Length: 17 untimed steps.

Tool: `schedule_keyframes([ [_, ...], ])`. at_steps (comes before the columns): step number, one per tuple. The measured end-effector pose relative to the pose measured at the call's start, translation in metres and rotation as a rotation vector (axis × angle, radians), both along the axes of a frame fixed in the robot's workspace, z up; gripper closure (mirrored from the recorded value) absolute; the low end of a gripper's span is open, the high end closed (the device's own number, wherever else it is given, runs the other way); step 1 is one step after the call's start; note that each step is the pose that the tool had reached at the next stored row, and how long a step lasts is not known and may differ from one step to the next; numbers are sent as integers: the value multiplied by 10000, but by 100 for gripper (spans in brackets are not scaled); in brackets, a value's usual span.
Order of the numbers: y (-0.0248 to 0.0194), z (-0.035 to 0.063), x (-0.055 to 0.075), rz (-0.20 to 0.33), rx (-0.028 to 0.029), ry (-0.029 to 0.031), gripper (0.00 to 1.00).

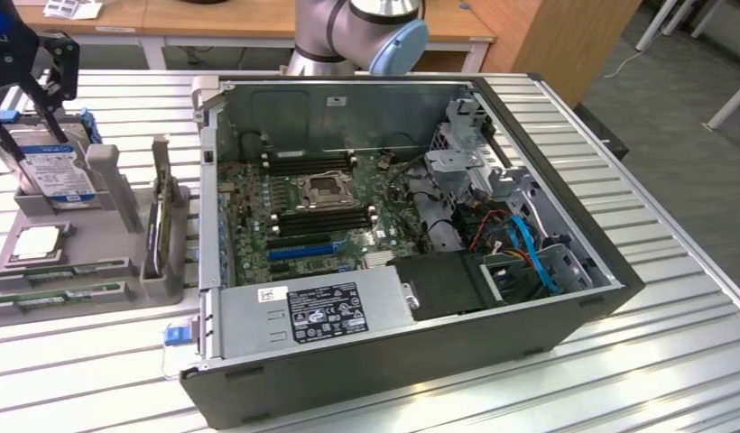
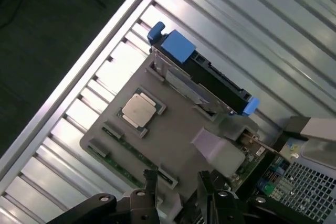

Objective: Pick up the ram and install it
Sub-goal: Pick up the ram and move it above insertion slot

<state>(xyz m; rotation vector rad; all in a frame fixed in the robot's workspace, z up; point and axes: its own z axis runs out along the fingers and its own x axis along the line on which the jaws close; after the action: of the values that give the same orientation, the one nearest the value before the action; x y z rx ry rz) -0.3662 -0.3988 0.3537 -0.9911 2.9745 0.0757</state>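
— Where did the gripper [image 1: 35,149] stand in the exterior view?
— It hung over the far end of the grey tray [image 1: 111,180], above the hard drive [image 1: 51,171]. Its two black fingers were spread apart and gripped nothing.
— And the ram [image 1: 81,268]?
— It stood on its long edge in a slot at the tray's near end, with a second green stick [image 1: 69,295] just beside it (neither looked disturbed). Its long axis ran across the exterior view from left to right. From the gripper it lay toward the viewer, past the processor chip [image 1: 39,242]. The open computer case [image 1: 406,361] stood well apart on the exterior view's right.
— Did the wrist view agree?
— It did. The gripper [image 2: 178,192] showed its fingers [image 2: 149,190] parted and empty. The ram [image 2: 131,156] was a thin green strip along the edge of the tray [image 2: 173,124]. One end came close to the gap between the fingers, and the strip ran aslant to the line from finger to finger, neither square across it nor in line with it
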Motion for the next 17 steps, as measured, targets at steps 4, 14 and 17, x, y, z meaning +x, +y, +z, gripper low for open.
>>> schedule_keyframes([
  [4, 0, -47, 0, 737, 0, 1, 56],
  [14, 0, -163, 0, 2550, 0, 0, 56],
  [17, 0, -198, 0, 3091, 0, -1, 56],
])
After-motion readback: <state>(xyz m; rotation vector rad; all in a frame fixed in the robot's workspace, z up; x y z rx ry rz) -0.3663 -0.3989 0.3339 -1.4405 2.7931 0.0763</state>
